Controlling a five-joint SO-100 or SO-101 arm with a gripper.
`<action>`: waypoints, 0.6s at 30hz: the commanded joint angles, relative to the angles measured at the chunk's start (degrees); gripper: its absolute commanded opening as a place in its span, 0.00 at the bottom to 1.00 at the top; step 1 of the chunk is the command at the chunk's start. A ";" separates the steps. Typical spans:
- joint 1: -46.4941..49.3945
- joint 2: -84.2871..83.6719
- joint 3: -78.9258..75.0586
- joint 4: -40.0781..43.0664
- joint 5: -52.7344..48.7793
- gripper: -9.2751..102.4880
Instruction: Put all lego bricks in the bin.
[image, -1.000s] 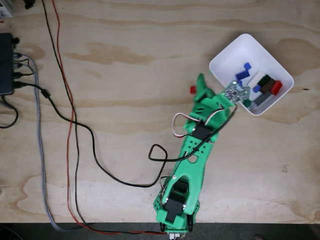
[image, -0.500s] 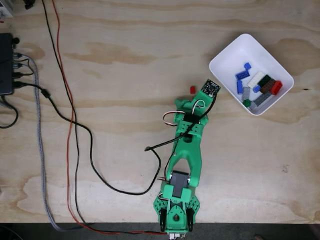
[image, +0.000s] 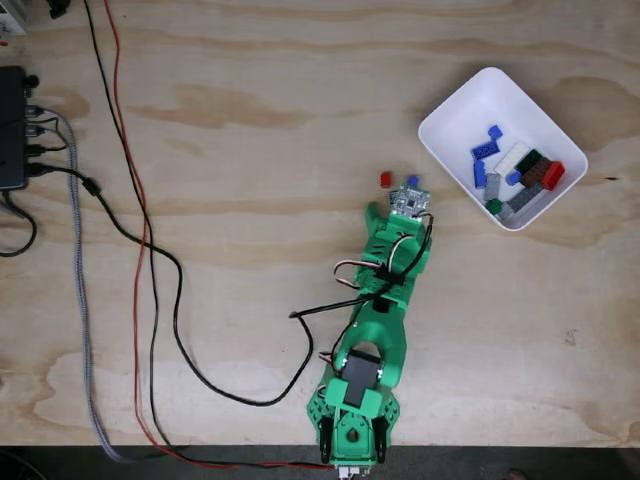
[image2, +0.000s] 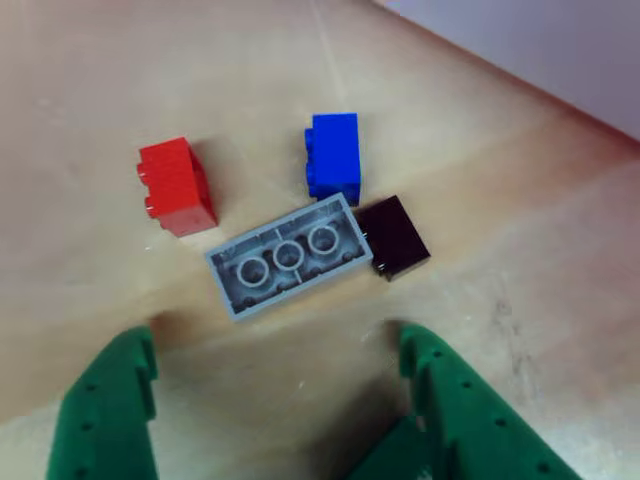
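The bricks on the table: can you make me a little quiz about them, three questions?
1. True or false: the grey brick lies with its hollow underside up.
2. Which brick touches the grey one's end: A red, B black?
3. Fill in: the gripper is ____ and holds nothing.

Key: 1 true; 2 B; 3 open. The blue brick lies just beyond the grey one; the bin holds other bricks.

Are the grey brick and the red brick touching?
Apart. The other view shows bare wood between the grey brick and the red brick.
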 joint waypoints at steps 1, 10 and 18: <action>1.05 4.57 -0.26 -4.04 -1.85 0.32; 2.37 -1.58 0.00 -13.80 -3.69 0.32; 3.87 -11.25 1.14 -22.59 -3.43 0.32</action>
